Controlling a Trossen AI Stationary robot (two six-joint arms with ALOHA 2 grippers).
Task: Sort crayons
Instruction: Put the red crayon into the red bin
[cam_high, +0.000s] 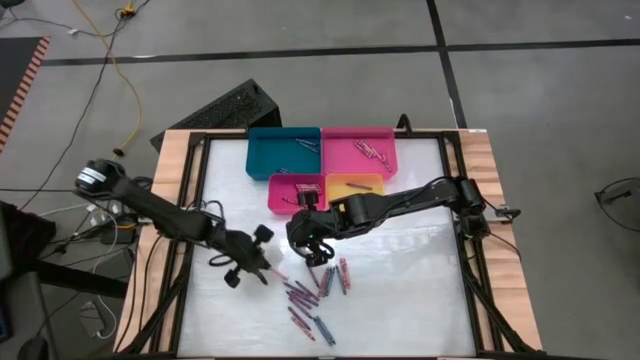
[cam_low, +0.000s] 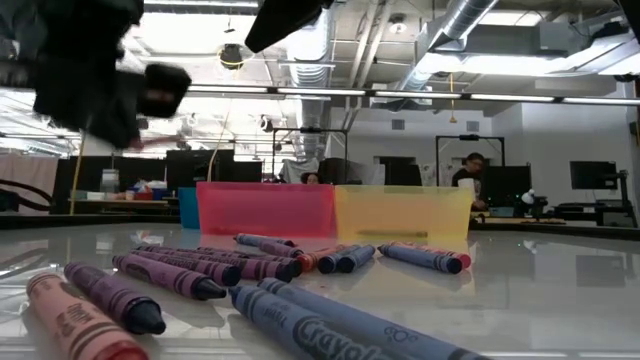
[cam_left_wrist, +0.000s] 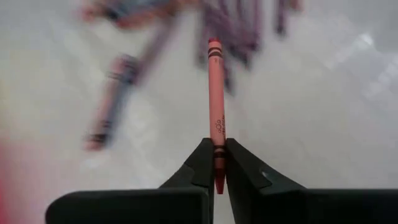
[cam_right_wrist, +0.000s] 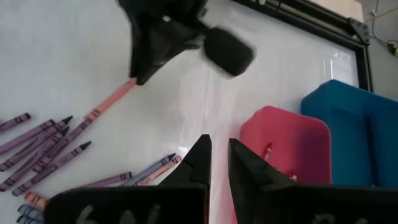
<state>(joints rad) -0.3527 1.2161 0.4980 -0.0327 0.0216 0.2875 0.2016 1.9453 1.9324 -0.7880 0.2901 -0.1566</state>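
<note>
The left gripper (cam_left_wrist: 216, 171) has its fingers pinched on a pink crayon (cam_left_wrist: 215, 106), gripping only its very end, so nearly the whole stick juts out ahead of the fingertips; in the high view this gripper (cam_high: 262, 270) hangs over the desk's front-left part, just beside the loose crayons (cam_high: 310, 298) scattered near the front edge. With so short a bite, the crayon could pivot or slide out if the arm swings quickly, and its far tip looks low enough to catch on the pile or the desk surface and be levered loose. The right gripper (cam_right_wrist: 214, 163) hovers near the desk's middle with its fingers almost together, a narrow gap between them and nothing in it. It sits (cam_high: 312, 243) close to the left arm and between it and the trays, so a straight carry toward the back risks the two arms brushing. The red tray (cam_high: 296, 193) and yellow tray (cam_high: 356, 184) stand side by side in front of the blue tray (cam_high: 283, 152) and pink tray (cam_high: 358, 152) at the back edge; an early release could drop the crayon into the wrong tray or onto a rim.
</note>
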